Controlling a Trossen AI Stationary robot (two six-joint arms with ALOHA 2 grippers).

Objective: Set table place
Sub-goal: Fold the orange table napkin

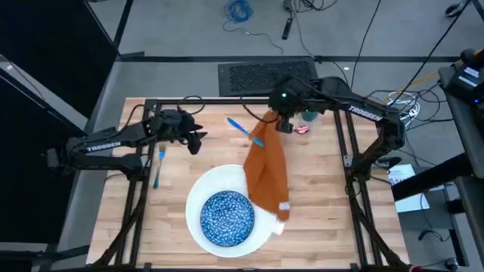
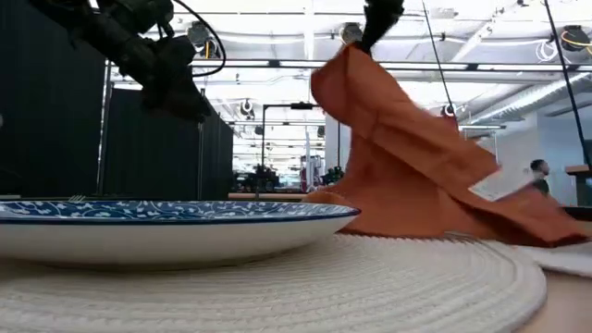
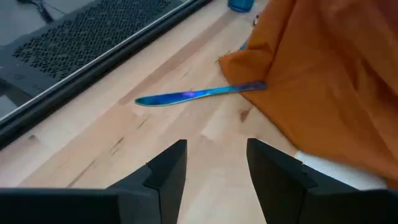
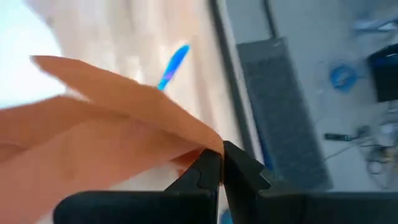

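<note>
My right gripper [image 1: 283,124] is shut on the far end of the orange cloth napkin [image 1: 266,170] and holds that end up above the table's far middle. The napkin slopes down to its near end [image 1: 278,208], which lies over the right rim of the large white round placemat [image 1: 261,236]. The blue patterned plate [image 1: 226,217] sits on the placemat. A light-blue knife [image 1: 242,127] lies left of the napkin, and a fork [image 1: 159,168] lies at the left. The small teal cup [image 1: 308,115] stands at the far edge. My left gripper [image 1: 195,140] hovers open, left of the knife. My right gripper pinches the napkin's far corner [image 4: 202,144] between its two fingers, at a fold of more than one layer. The fingers come from above, pointing down. That end is lifted clear [image 2: 356,57]; the cloth hangs slack in a slope, its near end on the placemat and table.
A small pink thing [image 1: 302,129] lies by the cup. The black rail frame [image 1: 227,99] runs round the table. Bare wood [image 1: 325,196] shows right of the napkin and along the left, near side [image 1: 162,219].
</note>
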